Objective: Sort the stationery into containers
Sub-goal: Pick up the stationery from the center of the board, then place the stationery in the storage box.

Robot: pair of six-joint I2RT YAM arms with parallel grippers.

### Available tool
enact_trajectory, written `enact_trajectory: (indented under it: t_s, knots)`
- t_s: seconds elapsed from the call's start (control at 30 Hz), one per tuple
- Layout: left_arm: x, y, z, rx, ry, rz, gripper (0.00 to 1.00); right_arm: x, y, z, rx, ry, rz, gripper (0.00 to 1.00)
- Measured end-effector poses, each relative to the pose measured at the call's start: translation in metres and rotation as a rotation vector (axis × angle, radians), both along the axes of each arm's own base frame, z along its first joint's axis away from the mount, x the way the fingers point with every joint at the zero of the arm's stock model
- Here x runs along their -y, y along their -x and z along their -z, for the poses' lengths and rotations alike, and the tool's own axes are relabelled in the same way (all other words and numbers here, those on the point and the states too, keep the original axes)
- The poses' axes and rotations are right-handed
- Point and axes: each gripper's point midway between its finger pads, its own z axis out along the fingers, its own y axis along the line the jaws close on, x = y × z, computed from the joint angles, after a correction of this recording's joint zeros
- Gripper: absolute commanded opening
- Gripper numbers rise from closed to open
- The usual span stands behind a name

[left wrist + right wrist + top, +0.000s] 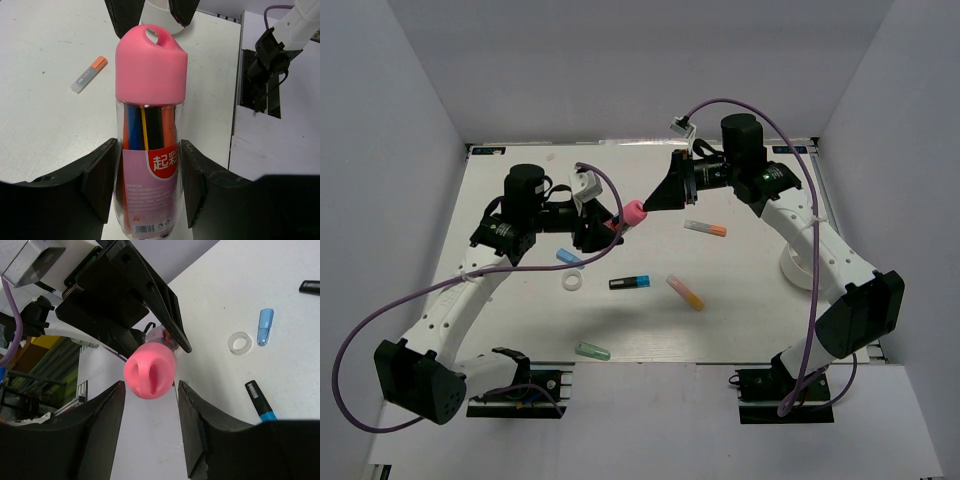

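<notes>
My left gripper (pixel 150 187) is shut on a clear tube container (pixel 150 170) with a pink cap (pixel 150 65) and markers inside, held off the table. My right gripper (pixel 151 386) is open, its fingertips on either side of the pink cap's (pixel 150 372) end with a gap on each side. In the top view the two grippers meet at the cap (pixel 635 212). Loose stationery lies on the table: an orange-capped marker (pixel 705 229), a blue piece (pixel 569 258), a white ring (pixel 573 283), a black-and-blue marker (pixel 630 283), a pink-and-orange marker (pixel 685 292) and a green one (pixel 592 351).
A low white round cup (pixel 796 268) stands at the right, partly hidden behind the right arm. The white table (pixel 740 330) is bounded by grey walls at the back and sides. The arm bases (pixel 520 385) sit at the near edge.
</notes>
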Motion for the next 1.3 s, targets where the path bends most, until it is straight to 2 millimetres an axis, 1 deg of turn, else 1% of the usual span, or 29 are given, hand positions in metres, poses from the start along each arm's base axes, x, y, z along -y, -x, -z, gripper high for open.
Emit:
enact_trajectory:
  t_s: [0.23, 0.5, 0.6, 0.63, 0.67, 0.7, 0.73, 0.77, 0.8, 0.83, 0.87, 1.0, 1.07, 1.13, 1.2, 1.27, 1.3]
  knots:
    - [0.001, 0.000, 0.001, -0.004, -0.001, 0.004, 0.02, -0.002, 0.002, 0.000, 0.002, -0.002, -0.007, 0.46]
    - [0.003, 0.003, 0.002, -0.007, -0.002, 0.015, 0.02, -0.008, 0.007, 0.000, 0.011, -0.006, -0.031, 0.36]
    - [0.003, 0.003, 0.002, -0.008, -0.004, 0.015, 0.03, -0.009, 0.005, 0.002, 0.013, -0.005, -0.031, 0.25]
    - [0.003, 0.002, 0.003, -0.009, -0.006, 0.012, 0.06, -0.009, 0.005, 0.003, 0.010, -0.004, -0.033, 0.16]
    - [0.002, 0.001, 0.004, -0.009, -0.009, 0.006, 0.09, -0.010, 0.006, 0.003, 0.010, -0.004, -0.037, 0.11]
    - [0.002, 0.001, 0.004, -0.012, -0.011, 0.003, 0.25, -0.010, 0.006, 0.004, 0.013, -0.003, -0.037, 0.11]
    - [0.002, 0.001, 0.004, -0.015, -0.012, 0.000, 0.33, -0.010, 0.006, 0.004, 0.018, -0.003, -0.038, 0.00]
    - [0.002, 0.001, 0.005, -0.019, -0.012, -0.003, 0.44, -0.010, 0.005, 0.004, 0.024, -0.001, -0.035, 0.00]
    - [0.002, 0.000, 0.005, -0.024, -0.011, -0.008, 0.62, -0.010, 0.004, 0.005, 0.027, 0.001, -0.032, 0.00]
    - [0.002, 0.000, 0.006, -0.029, -0.010, -0.014, 0.77, -0.010, 0.003, 0.005, 0.033, 0.004, -0.026, 0.00]
    - [0.002, -0.002, 0.007, -0.034, -0.008, -0.024, 0.98, -0.009, 0.002, 0.007, 0.037, 0.009, -0.019, 0.00]
    - [0.001, -0.009, 0.010, -0.059, -0.009, -0.080, 0.98, -0.004, -0.009, 0.021, 0.029, 0.070, 0.050, 0.00]
    - [-0.002, -0.015, 0.012, -0.085, -0.014, -0.124, 0.98, 0.005, -0.020, 0.028, 0.030, 0.101, 0.101, 0.00]
    - [-0.005, -0.027, 0.015, -0.123, -0.030, -0.185, 0.98, 0.018, -0.036, 0.035, 0.034, 0.140, 0.172, 0.00]
    - [-0.007, -0.048, 0.018, -0.168, -0.061, -0.268, 0.98, 0.036, -0.056, 0.044, 0.039, 0.181, 0.258, 0.00]
    - [-0.010, -0.077, 0.019, -0.213, -0.094, -0.373, 0.98, 0.056, -0.076, 0.049, 0.047, 0.223, 0.341, 0.00]
    - [-0.008, -0.089, 0.017, -0.213, -0.098, -0.396, 0.98, 0.064, -0.086, 0.050, 0.056, 0.241, 0.380, 0.00]
